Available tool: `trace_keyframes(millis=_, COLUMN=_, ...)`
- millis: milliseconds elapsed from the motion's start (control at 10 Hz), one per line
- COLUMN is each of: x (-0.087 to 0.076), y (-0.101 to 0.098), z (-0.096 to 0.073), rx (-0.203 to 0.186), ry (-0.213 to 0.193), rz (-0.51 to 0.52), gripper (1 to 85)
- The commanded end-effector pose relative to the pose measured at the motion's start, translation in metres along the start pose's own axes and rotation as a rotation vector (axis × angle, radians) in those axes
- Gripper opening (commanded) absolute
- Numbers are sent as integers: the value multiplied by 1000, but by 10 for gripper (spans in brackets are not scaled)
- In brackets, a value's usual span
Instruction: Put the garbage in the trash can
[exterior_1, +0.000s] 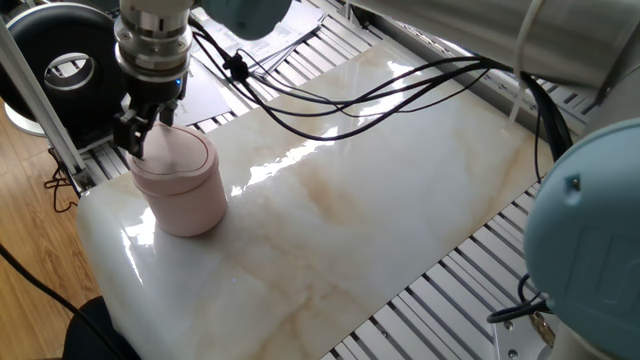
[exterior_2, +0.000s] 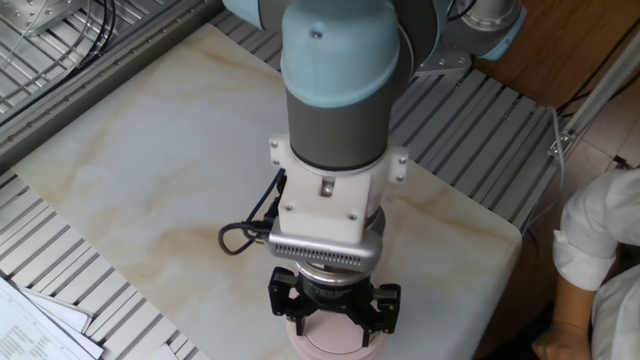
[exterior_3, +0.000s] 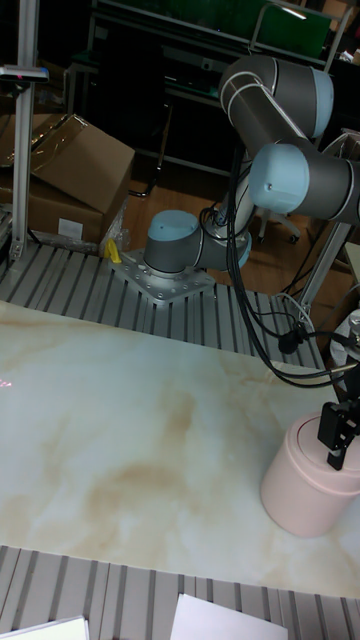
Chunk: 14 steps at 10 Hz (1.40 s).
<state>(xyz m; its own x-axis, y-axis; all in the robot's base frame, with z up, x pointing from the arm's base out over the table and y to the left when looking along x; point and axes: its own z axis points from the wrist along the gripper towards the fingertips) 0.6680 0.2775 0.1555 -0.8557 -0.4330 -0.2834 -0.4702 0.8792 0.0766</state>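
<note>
The trash can (exterior_1: 185, 190) is a pale pink cylinder with a rounded lid, standing near the left corner of the marble slab (exterior_1: 380, 190). My gripper (exterior_1: 140, 133) hangs directly over the can's lid, just above its far-left rim. In the other fixed view the gripper (exterior_2: 335, 312) points straight down at the can (exterior_2: 335, 348), its fingers spread apart with nothing between them. The tall fixed view shows the gripper (exterior_3: 336, 432) at the top right of the can (exterior_3: 300, 480). The garbage is not in view anywhere.
A black round device (exterior_1: 60, 60) sits just behind the can, off the slab. Black cables (exterior_1: 350, 95) trail from the wrist across the slab. Printed paper sheets (exterior_2: 30, 320) lie on the metal slats. A person in white (exterior_2: 600, 250) stands by the table corner.
</note>
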Motion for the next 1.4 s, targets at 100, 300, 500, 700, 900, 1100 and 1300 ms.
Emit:
trace_keyframes(millis=100, x=1, y=-3, z=-3, rx=7, ry=9, rz=-13, gripper=723)
trace_keyframes(millis=300, x=3, y=-2, z=-9, rx=5, ry=15, rz=-12, gripper=717)
trace_keyframes(millis=500, x=7, y=-4, z=-20, rx=-4, ry=28, rz=-16, gripper=710)
trace_keyframes(millis=700, x=21, y=-17, z=-40, rx=-13, ry=58, rz=-37, gripper=710)
trace_keyframes(millis=900, x=55, y=-49, z=-64, rx=-16, ry=93, rz=-88, gripper=667)
trace_keyframes(millis=1100, x=98, y=-84, z=-70, rx=-41, ry=37, rz=-122, gripper=437)
trace_keyframes(millis=1300, x=102, y=-78, z=-71, rx=-68, ry=29, rz=9, gripper=13)
